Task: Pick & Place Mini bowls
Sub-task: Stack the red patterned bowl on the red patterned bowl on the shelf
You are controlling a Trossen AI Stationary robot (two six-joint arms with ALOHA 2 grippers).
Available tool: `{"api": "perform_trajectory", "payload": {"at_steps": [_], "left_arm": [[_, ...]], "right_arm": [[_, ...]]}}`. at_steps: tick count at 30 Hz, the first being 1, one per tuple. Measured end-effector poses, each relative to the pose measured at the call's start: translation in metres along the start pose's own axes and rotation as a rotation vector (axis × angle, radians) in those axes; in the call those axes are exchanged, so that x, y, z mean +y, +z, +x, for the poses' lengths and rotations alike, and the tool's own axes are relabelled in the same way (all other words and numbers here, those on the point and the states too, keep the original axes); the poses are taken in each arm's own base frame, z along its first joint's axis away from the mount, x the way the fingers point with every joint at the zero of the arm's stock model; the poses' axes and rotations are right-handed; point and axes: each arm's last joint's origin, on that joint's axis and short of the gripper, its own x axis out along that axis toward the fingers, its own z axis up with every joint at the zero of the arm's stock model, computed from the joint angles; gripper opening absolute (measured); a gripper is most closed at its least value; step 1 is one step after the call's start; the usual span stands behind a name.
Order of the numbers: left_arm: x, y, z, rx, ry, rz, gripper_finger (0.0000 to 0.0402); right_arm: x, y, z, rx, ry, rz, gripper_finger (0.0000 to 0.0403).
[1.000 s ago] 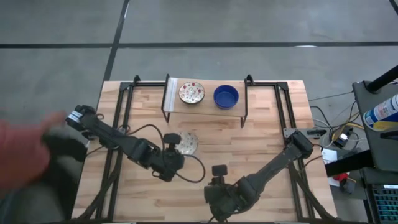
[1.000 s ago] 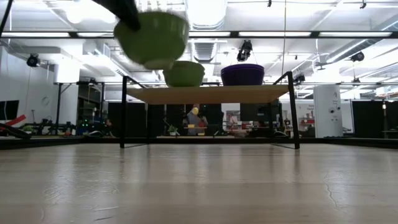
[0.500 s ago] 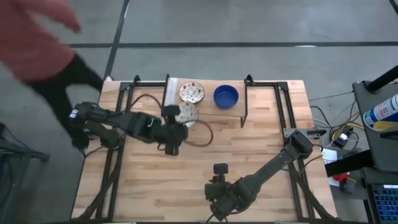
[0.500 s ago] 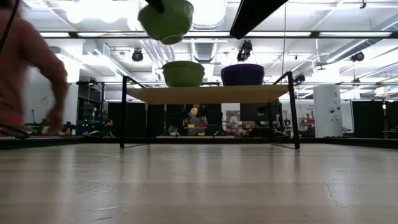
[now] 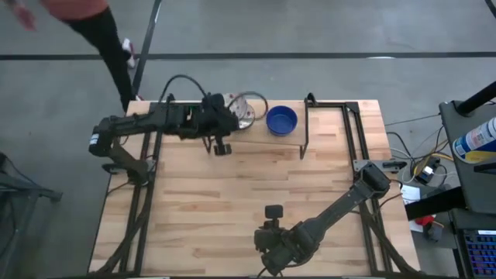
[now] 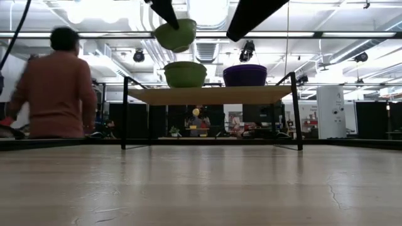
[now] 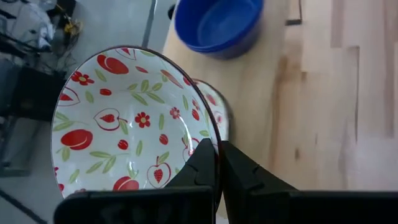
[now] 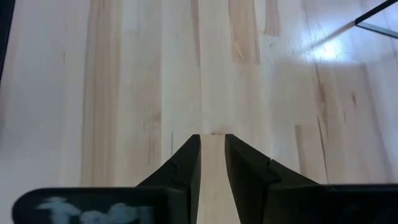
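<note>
While held aloft, strawberry-patterned white bowl (image 7: 130,124)

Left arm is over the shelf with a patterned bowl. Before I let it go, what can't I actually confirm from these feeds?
- Patterned bowl already on the shelf: left wrist view shows only a sliver; the held patterned bowl covers it. High view: the left gripper and the held bowl partly hide it.
- Gap between the two patterned bowls: low view shows space, not alignment.
- Blue bowl: whether stacked cannot be told.
- Right gripper: jaws nearly shut, empty.
- Person: blurred, low view.
</note>
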Motion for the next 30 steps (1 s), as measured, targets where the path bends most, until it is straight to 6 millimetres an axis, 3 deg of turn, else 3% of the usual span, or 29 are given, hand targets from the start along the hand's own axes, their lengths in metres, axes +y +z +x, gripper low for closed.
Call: {"api": "perform_trajectory", "payload": {"at_steps": [9, 20, 30], "left_arm": [[0.035, -0.007, 0.017, 0.01, -0.027, -0.07, 0.0005], [0.023, -0.003, 0.053, 0.11, -0.073, 0.045, 0.0005], [0.019, -0.001, 0.065, 0.157, -0.112, 0.063, 0.0005]], "right_arm": [[0.0, 0.0, 0.001, -0.005, -0.005, 0.001, 0.0069], [0.001, -0.002, 0.004, -0.016, -0.021, 0.004, 0.0067], [0.001, -0.003, 0.005, -0.015, -0.021, 0.003, 0.0066]]}}
